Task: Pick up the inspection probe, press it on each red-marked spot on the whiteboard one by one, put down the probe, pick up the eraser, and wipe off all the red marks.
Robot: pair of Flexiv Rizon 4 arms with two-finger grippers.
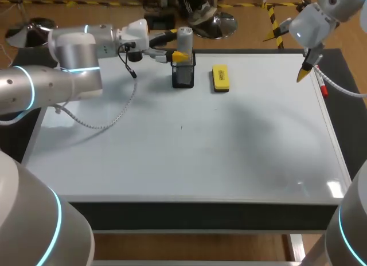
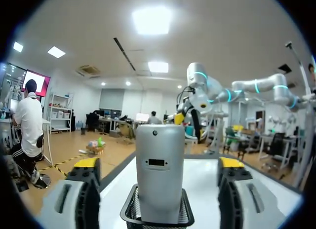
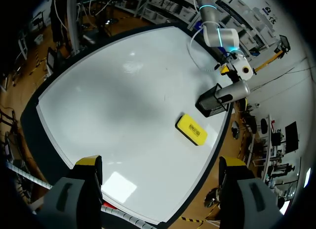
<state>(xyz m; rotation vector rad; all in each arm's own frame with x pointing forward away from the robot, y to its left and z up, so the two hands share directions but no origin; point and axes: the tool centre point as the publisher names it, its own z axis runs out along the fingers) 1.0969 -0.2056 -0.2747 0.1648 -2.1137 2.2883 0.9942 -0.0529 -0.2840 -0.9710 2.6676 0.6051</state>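
1 grey, round-topped inspection probe (image 1: 184, 38) stands upright in a black mesh holder (image 1: 183, 78) at the whiteboard's (image 1: 172, 157) 12 o'clock edge. The left gripper (image 2: 160, 166), reaching in level from 9 o'clock, straddles it with fingers spread wide, not touching. A yellow eraser (image 1: 220, 78) lies at the holder's 3 o'clock. The right gripper (image 3: 160, 162) hangs above the board's 2 o'clock corner, released, holding nothing.

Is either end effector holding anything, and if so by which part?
Nothing is held. The left end effector is open around the probe, which stands in its holder with gaps on both sides; the right end effector is open and empty.
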